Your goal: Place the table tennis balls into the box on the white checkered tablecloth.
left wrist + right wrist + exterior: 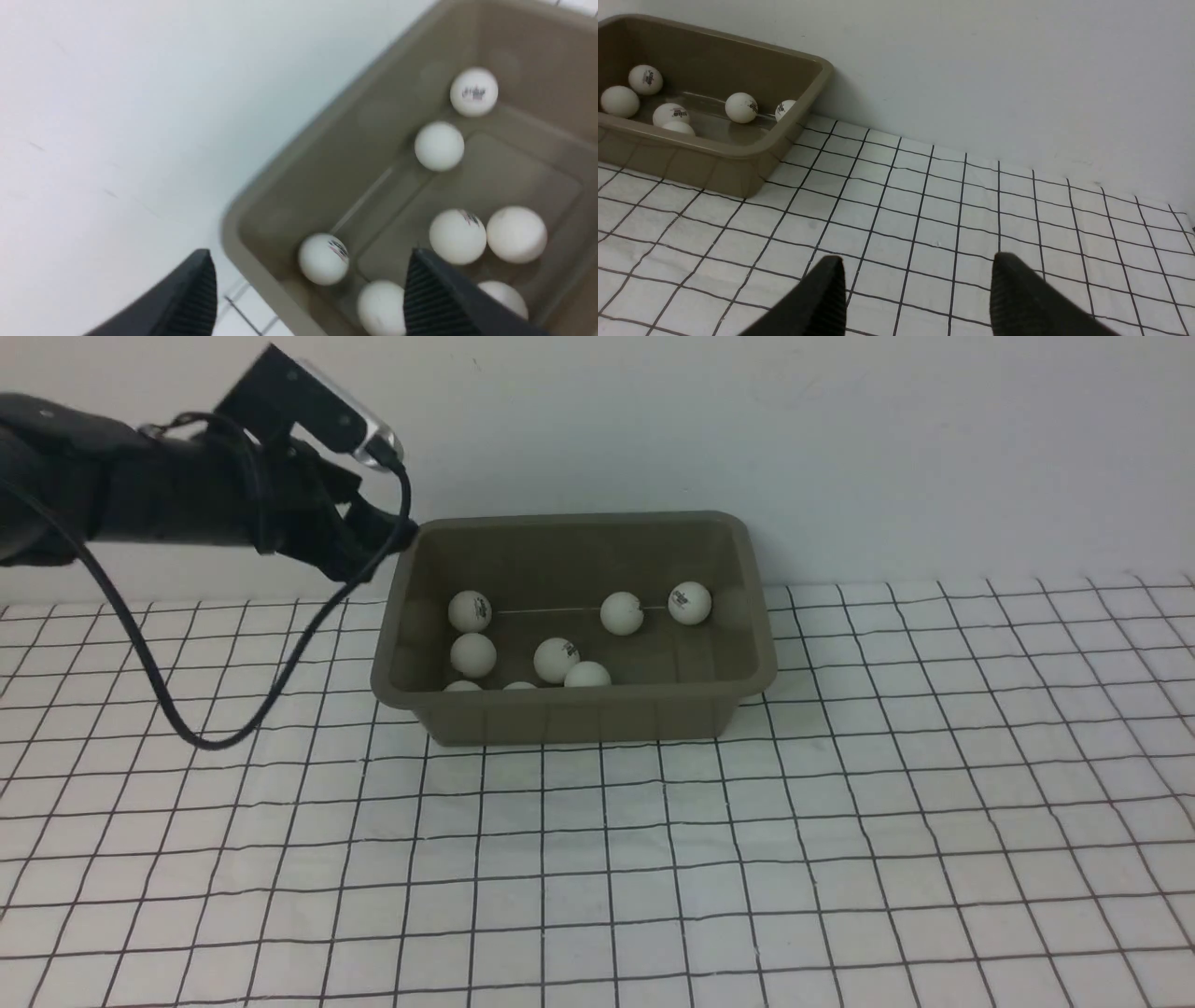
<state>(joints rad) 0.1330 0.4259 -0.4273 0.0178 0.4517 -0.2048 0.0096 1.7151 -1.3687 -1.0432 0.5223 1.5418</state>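
The olive-grey box (571, 721) stands on the white checkered tablecloth (747, 859) by the back wall. Several white table tennis balls (556, 659) lie on its floor, some with dark logos. My left gripper (390, 536) hangs above the box's far left corner. In the left wrist view it (309, 251) is open with nothing held; the balls (439, 146) rest below it inside the box (261, 205). The right gripper (917, 256) is open and empty over bare tablecloth (924, 196), to the right of the box (738, 156); it is out of the front view.
A white wall (840, 448) rises right behind the box. A black cable (201, 739) loops down from the left arm in the air left of the box.
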